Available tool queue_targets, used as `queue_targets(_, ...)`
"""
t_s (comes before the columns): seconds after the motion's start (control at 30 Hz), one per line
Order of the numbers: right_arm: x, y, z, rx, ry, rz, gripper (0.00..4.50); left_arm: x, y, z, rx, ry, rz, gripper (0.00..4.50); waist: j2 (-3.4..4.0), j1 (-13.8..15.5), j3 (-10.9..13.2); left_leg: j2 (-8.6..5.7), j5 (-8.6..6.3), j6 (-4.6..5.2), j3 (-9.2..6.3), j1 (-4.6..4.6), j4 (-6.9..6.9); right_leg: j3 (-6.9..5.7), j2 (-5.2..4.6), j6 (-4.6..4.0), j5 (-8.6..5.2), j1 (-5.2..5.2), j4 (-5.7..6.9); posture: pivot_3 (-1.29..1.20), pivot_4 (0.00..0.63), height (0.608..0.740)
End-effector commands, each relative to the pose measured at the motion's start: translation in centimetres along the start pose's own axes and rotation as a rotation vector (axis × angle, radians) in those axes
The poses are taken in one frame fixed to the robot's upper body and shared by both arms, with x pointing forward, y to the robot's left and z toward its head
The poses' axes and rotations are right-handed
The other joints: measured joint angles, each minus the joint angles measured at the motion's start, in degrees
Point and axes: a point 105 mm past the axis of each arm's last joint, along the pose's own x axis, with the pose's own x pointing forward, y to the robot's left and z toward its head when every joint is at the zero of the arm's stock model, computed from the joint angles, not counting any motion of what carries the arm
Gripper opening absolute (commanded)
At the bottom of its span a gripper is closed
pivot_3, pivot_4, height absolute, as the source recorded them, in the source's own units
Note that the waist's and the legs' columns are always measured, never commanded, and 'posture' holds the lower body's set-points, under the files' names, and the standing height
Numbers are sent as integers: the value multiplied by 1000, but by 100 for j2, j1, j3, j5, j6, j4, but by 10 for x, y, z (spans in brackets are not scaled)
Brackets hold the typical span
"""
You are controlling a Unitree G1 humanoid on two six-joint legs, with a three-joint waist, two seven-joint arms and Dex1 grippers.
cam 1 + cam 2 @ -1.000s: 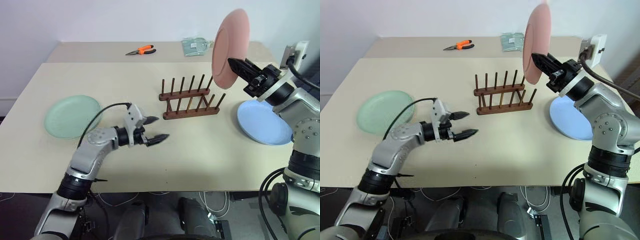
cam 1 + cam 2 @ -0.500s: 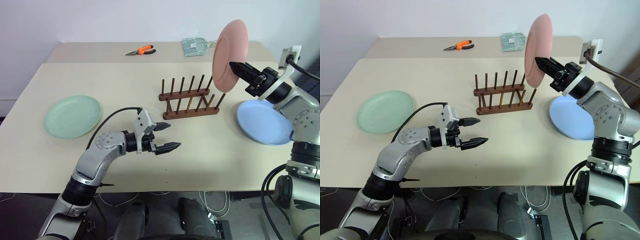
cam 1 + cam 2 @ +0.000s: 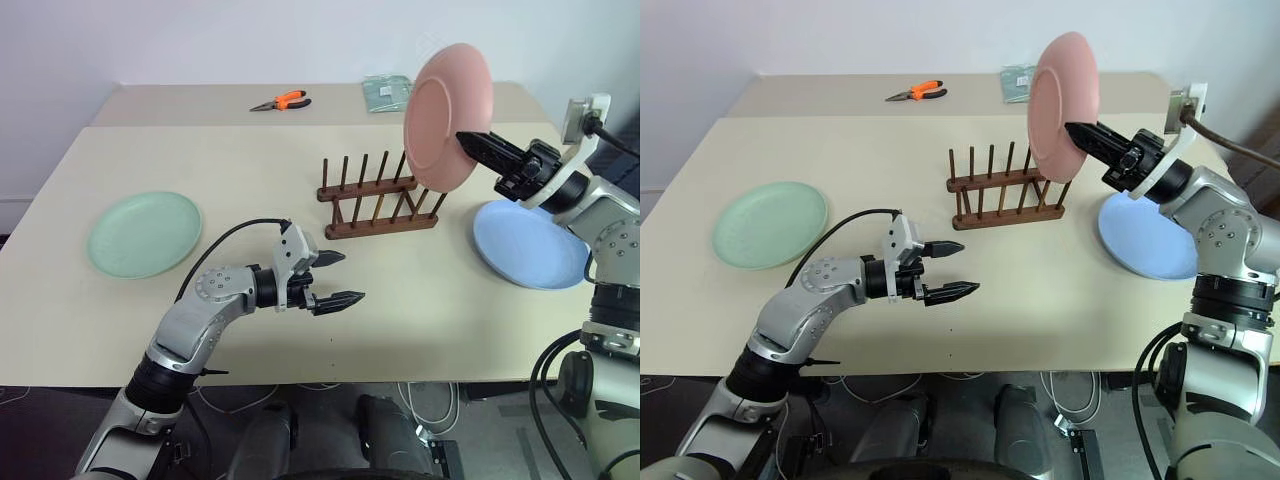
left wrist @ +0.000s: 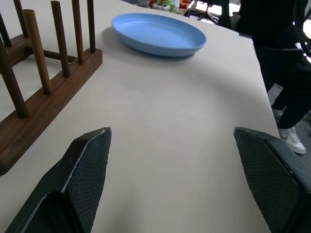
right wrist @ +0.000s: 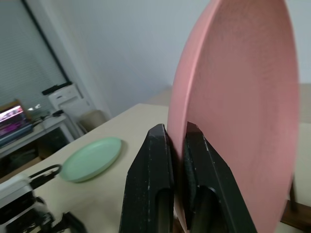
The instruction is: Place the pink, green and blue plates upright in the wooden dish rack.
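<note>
My right end effector (image 3: 468, 140) is clamping the pink plate (image 3: 446, 102) by its rim, holding it upright in the air above the right end of the wooden dish rack (image 3: 380, 198). My left end effector (image 3: 340, 278) is hovering over the tabletop (image 3: 250, 160), fingers apart, gripping nothing. Green plate (image 3: 144, 233) is lying flat at left, blue plate (image 3: 530, 248) flat at right.

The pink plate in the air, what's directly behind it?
Behind the pink plate sit the far-right pegs of the wooden dish rack and the table's far edge. The plate covers those peg tops.
</note>
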Motion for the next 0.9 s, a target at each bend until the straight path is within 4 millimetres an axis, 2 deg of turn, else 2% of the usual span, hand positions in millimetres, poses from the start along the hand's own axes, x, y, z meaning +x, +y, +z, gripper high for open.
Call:
queue_targets(0.03,1,4,13,-49,-37,3,0,2,-6,11,38,-21,-24,4129,0,0,0,0,0,0,0,0,0,0,0,0,0,0,0,0,150,740)
queue_targets(0.57,4,-36,5,35,-7,-54,0,3,-5,13,36,-25,-31,4129,3,-9,1,0,0,0,2,1,0,0,1,0,0,0,1,0,150,740)
queue_targets(0.67,7,-43,2,46,7,-85,1127,2,-4,12,35,-23,-25,4194,3,-10,1,-1,0,0,2,1,0,1,0,0,0,0,1,0,150,740)
queue_targets(0.77,7,-47,3,-4,6,-120,2575,1,-3,11,36,-20,-10,4194,4,-5,2,-1,0,0,1,0,0,0,0,0,0,-1,0,0,150,740)
queue_targets(0.87,2,-52,15,-132,-32,-215,4094,-4,1,12,39,-25,24,4194,4,-8,2,-1,0,0,2,0,-1,1,0,0,0,-1,0,0,150,740)
queue_targets(0.9,-1,-52,23,-202,-58,-259,4094,-7,6,13,42,-33,55,4194,4,-6,2,-1,0,0,1,0,-1,1,0,0,0,-1,0,0,150,740)
